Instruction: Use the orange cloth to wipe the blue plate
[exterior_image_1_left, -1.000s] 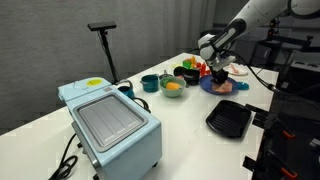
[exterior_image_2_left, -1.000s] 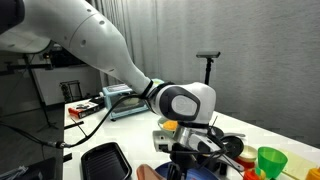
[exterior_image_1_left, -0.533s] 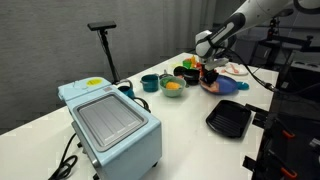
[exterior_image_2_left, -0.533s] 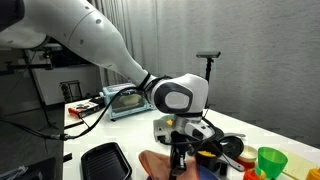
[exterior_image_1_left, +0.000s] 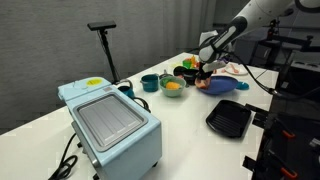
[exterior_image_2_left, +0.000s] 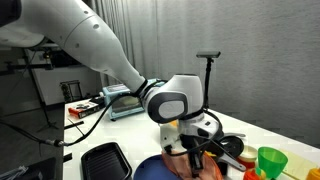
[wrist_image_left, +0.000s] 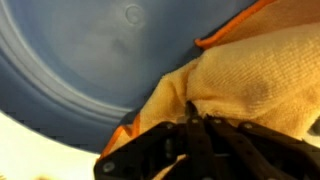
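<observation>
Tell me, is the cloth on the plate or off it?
On it: in the wrist view the cloth lies bunched on the plate, pinched by the end effector.

The blue plate (wrist_image_left: 90, 60) was round and smooth, with a shallow raised rim, and lay flat on the white table (exterior_image_1_left: 185, 115) near its far end. The orange cloth (wrist_image_left: 250, 80), a soft terry fabric with a brighter stitched hem, lay crumpled on the plate's surface and covered one side of it. Its bunched top was pinched between the closed fingers of the gripper (wrist_image_left: 196, 124)
</observation>
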